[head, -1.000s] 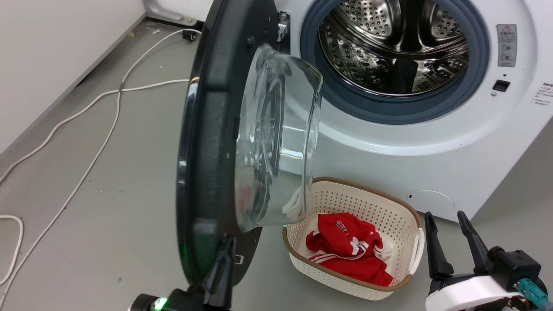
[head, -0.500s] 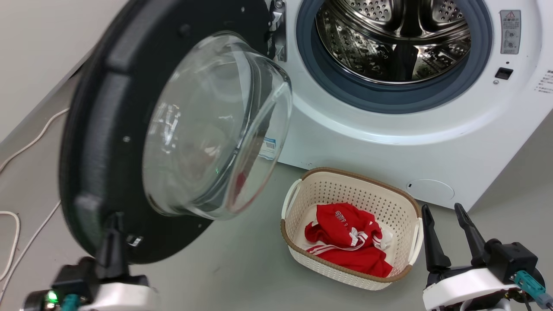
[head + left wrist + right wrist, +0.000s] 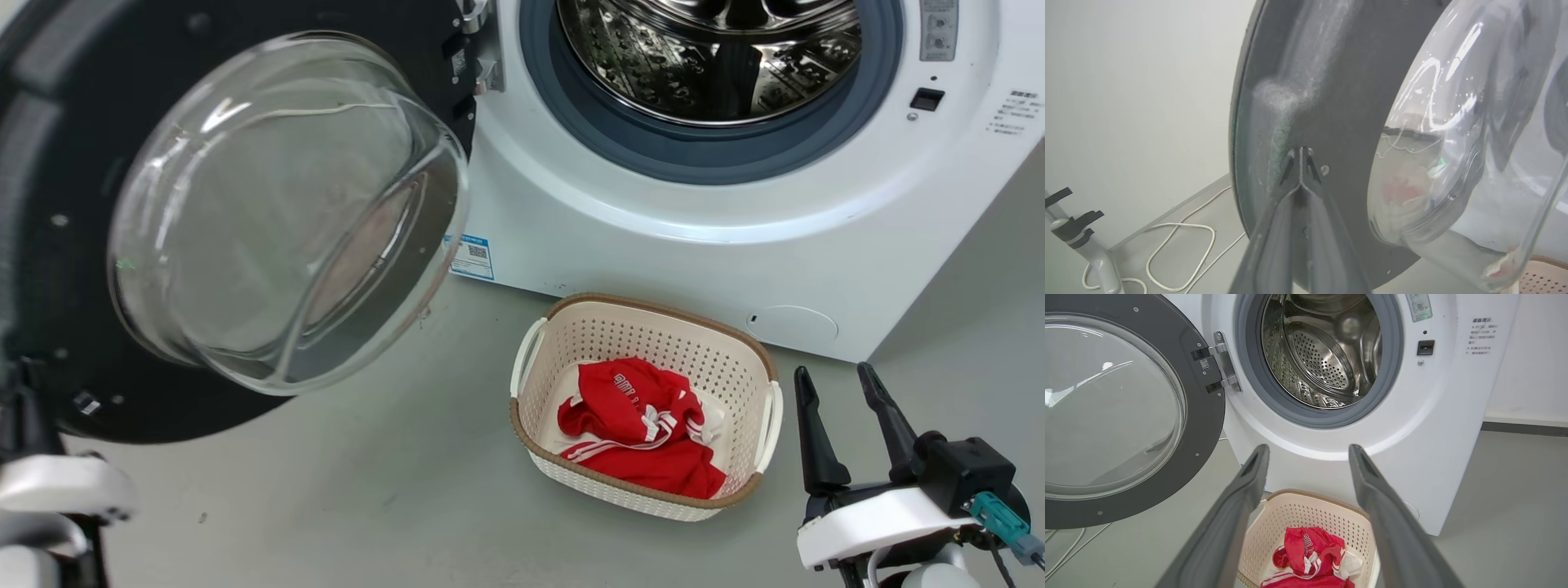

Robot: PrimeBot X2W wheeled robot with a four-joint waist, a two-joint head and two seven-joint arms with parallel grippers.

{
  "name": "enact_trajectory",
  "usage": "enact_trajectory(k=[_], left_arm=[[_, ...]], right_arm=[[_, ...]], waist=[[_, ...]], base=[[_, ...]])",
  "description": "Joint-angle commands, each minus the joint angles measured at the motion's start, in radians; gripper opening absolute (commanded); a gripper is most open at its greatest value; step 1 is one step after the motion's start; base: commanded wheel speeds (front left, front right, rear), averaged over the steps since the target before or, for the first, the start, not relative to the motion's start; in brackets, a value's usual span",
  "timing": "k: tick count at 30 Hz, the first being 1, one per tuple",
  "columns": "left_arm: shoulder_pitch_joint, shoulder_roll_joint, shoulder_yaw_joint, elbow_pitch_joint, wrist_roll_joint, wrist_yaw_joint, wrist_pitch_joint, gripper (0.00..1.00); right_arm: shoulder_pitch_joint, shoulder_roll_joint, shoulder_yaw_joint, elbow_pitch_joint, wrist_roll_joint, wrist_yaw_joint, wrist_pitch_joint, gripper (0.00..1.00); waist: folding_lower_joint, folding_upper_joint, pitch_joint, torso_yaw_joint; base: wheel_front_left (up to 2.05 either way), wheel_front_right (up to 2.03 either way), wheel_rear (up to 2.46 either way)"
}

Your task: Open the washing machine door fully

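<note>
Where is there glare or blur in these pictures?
Head view: white glare streaks cross the glass bowl of the washing machine door. Left wrist view: the left gripper looks soft and out of focus. Right wrist view: sharp, with bright highlights on the steel drum.

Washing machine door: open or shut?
Open. The washing machine door stands wide on its hinge, glass bowl facing out, and the steel drum is fully exposed.

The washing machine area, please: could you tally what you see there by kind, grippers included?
washing machine: 1
washing machine door: 1
steel drum: 1
basket: 1
red garment: 1
grippers: 2 (left gripper, right gripper)
total: 7
</note>
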Motion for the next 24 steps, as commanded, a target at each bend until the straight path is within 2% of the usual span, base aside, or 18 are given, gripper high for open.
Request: enact_trajectory(k=[1,6,12,20,24], left_arm=[[-0.018,0.017,0.014,0.006,0.003,0.002,0.002,0.0],[-0.117,0.065,0.065,0.127,0.018,-0.028,0.002,0.0],[-0.144,0.074,0.087,0.183,0.044,-0.04,0.003,0.0],[-0.079,0.027,0.126,0.126,0.088,-0.042,0.002,0.0],[0.005,-0.036,0.147,0.041,0.109,-0.048,0.002,0.0]], right_arm=[[-0.014,0.001,0.002,-0.001,0.002,-0.001,-0.001,1.0],[-0.024,0.001,0.005,-0.002,-0.002,-0.001,0.001,1.0],[-0.025,0.001,0.004,0.002,0.001,-0.001,0.0,1.0],[-0.002,0.001,0.008,-0.001,0.03,-0.001,-0.007,1.0],[0.01,0.001,0.012,-0.002,0.037,-0.001,-0.009,1.0]], waist=[[0.0,0.0,0.004,-0.004],[0.0,0.0,0.019,-0.024],[0.0,0.0,0.016,-0.041],[0.0,0.0,-0.015,-0.055],[0.0,0.0,-0.037,-0.061]], base=[[0.0,0.0,0.0],[0.0,0.0,0.0],[0.0,0.0,0.0],[0.0,0.0,0.0],[0.0,0.0,0.0]])
